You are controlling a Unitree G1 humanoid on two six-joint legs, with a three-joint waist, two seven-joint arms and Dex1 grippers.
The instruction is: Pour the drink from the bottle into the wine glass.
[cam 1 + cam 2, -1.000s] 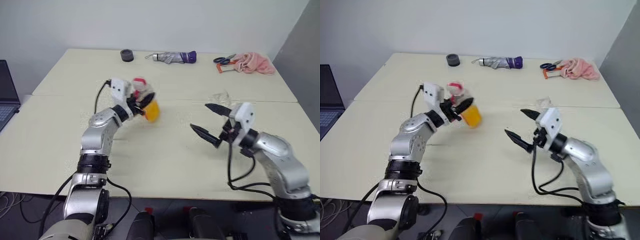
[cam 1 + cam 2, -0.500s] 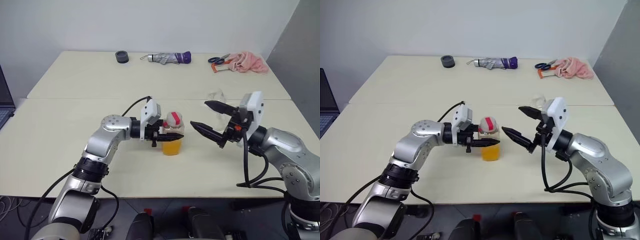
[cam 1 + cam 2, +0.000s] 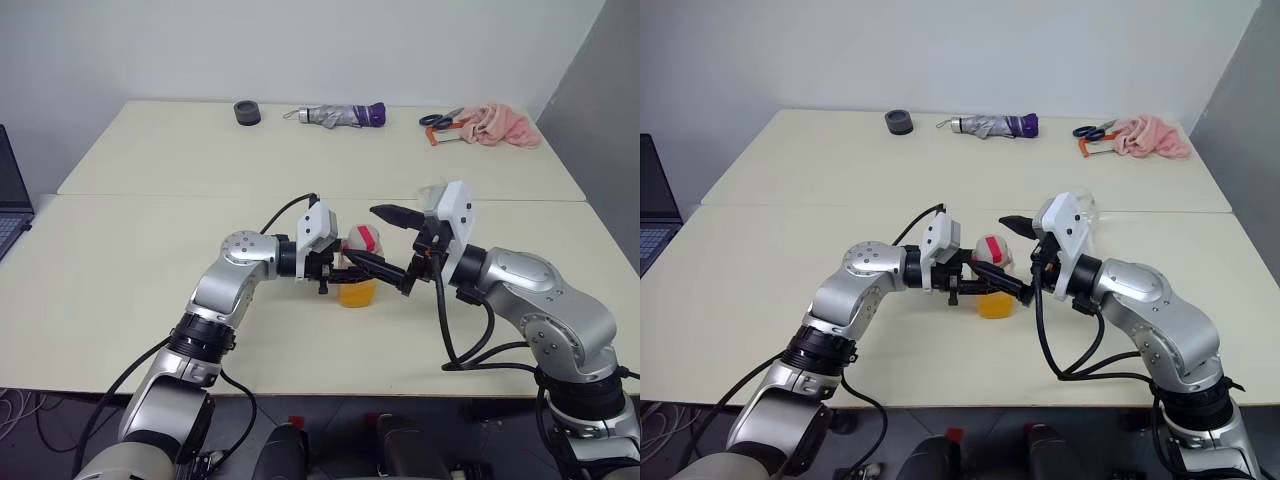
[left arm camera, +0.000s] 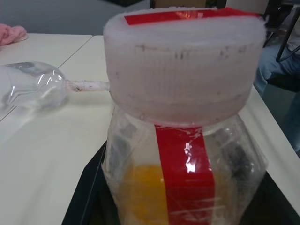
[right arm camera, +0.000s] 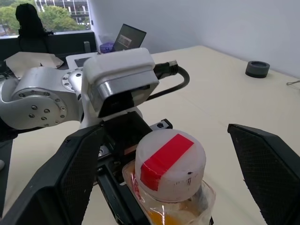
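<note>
No readable writing; bottle bears plain red strip.

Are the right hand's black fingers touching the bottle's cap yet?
Apart. The right wrist view shows the right gripper with one finger on each side of the cap and open space between them.

Lit evenly and brightly from overhead, with soft diffuse light spreading across the pale table and throwing only faint, short shadows. Glinting in small white highlights on the red label strip of the bottle. Blurring softly in the left wrist view, where the wine glass is lying out of focus. Showing daylight through a window in the right wrist view. Staying fairly sharp in both head views, with slight bending near the edges
</note>
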